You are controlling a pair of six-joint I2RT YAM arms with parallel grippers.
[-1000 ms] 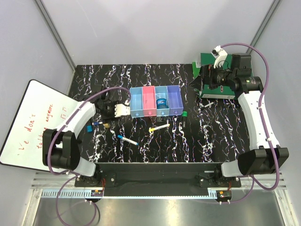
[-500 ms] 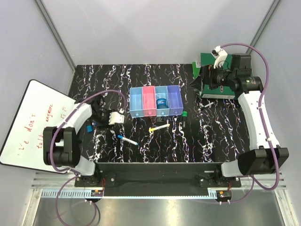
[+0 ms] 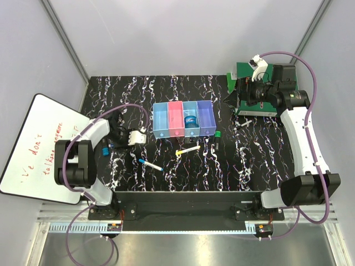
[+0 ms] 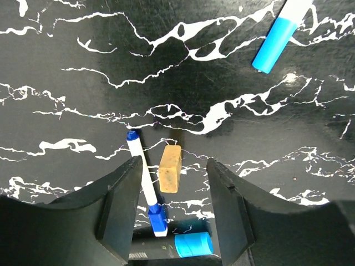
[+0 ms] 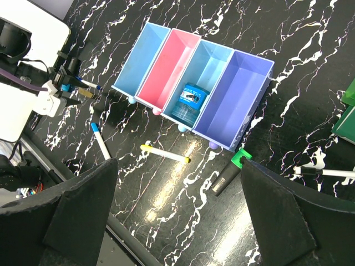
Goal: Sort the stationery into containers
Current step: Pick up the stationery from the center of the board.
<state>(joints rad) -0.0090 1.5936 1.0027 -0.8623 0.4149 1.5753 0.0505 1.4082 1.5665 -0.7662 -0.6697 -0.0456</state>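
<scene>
1. Left gripper (image 4: 175,166): low over the black marbled table (image 3: 249,160), jaws spread partway, pinching nothing.
2. Between its fingers (image 4: 119,210): a small tan block (image 4: 170,176), lying flat, with a gap to each finger (no contact to see).
3. Just at the inner side of the left finger: a small white pen with blue ends (image 4: 143,185), slanted, close beside the block but apart from it.
4. Deeper toward the palm: a dark marker with a light-blue cap (image 4: 193,244), lying across between the fingers.
5. Ahead and to the right of the fingertips, well apart: the blue-capped white marker (image 4: 274,41).
6. Right gripper (image 5: 177,163): high above the table, jaws spread wide, holding nothing.
7. Ahead of it and below: the row of four bins (image 5: 233,94) (light blue, pink, light blue, purple), with the round blue object (image 5: 188,100) standing in the third bin.
8. Below, between its fingertips in the wrist view: the yellow-and-white pen (image 5: 165,153); toward the right finger, the green-capped dark marker (image 5: 228,176); both on the table, outside the bins.
</scene>
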